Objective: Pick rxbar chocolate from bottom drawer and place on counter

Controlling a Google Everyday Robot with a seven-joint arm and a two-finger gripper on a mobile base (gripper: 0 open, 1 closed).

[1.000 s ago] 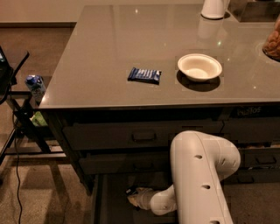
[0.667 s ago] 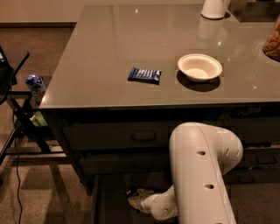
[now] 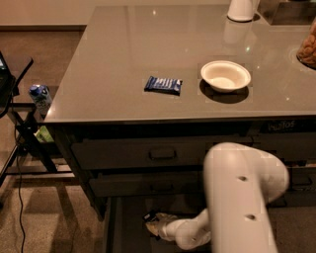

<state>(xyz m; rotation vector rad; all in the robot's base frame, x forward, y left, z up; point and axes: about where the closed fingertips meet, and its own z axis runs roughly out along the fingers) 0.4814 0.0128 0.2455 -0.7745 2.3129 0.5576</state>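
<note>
The bottom drawer (image 3: 123,228) stands pulled open under the counter (image 3: 123,44). My white arm reaches down into it from the lower right. My gripper (image 3: 155,225) is low inside the drawer, near its left part. A small dark flat thing (image 3: 149,216) lies right at the gripper's tip; it looks like the rxbar chocolate, mostly hidden by the gripper. I cannot tell whether it is held.
A blue-wrapped bar (image 3: 163,84) and a white bowl (image 3: 225,75) lie on the counter. A white jug (image 3: 242,9) and a snack jar (image 3: 308,47) stand at the back right. Two handled drawers (image 3: 163,153) are closed above. A folding stand (image 3: 19,133) with a carton (image 3: 40,96) stands to the left.
My arm's big upper link has shifted a little. The gripper stays low in the bottom drawer, at about the same spot. Nothing on the counter has moved.
</note>
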